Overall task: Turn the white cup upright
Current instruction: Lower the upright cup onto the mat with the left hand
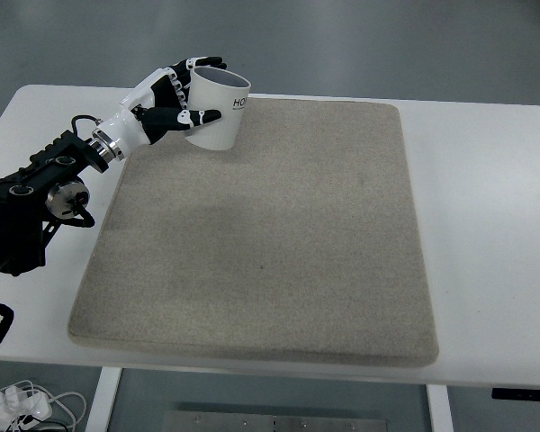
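Note:
A white cup (219, 106) with dark lettering is held up over the far left corner of the grey mat (270, 234), its open mouth facing up and slightly tilted. My left hand (191, 88) is wrapped around the cup's left side, thumb in front and fingers curled behind the rim. The left arm (45, 184) reaches in from the left edge over the white table. The right arm does not show.
The grey mat covers most of the white table (486, 225). White cables (22, 405) lie on the floor at the bottom left. A metal plate (270, 421) shows below the table's front edge.

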